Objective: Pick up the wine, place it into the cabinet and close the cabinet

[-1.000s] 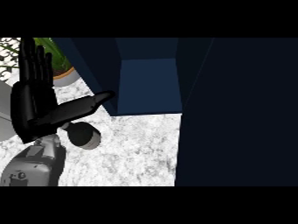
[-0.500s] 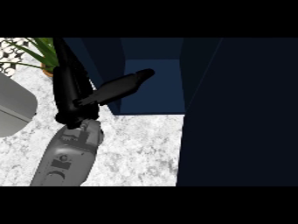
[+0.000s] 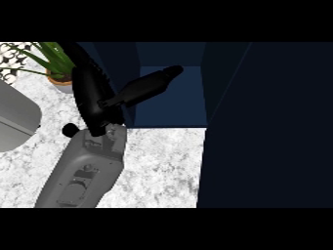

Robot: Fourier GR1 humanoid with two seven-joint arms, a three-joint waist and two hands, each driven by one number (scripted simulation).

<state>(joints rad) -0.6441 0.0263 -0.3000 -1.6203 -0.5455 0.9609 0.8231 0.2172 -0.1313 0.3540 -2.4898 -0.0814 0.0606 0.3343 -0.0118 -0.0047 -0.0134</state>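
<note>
Compared with a second ago, the left hand [image 3: 95, 97] stands further toward the right of the worktop [image 3: 161, 161], up against the open cabinet [image 3: 170, 100]. Then it hung left of the cabinet, beside the grey rounded appliance [image 3: 3, 117] at the worktop's left edge. The dark wine bottle that showed by the hand then is now mostly hidden behind the forearm. Since half a second ago little has shifted; the thumb tip lies slightly deeper over the cabinet's opening.

The hand's fingers are straight and point toward the worktop's back edge. The thumb [image 3: 149, 85] is stretched out to the right and away, across the cabinet's left wall. Nothing can be seen clasped in the hand.

The wine can barely be made out, so its long axis cannot be told. A small dark knob [image 3: 69, 129] shows just left of the wrist; it is the top of the wine bottle.

A potted plant [image 3: 53, 61] stands at the back left corner. The cabinet's dark door [image 3: 277, 127] fills the right side
</note>
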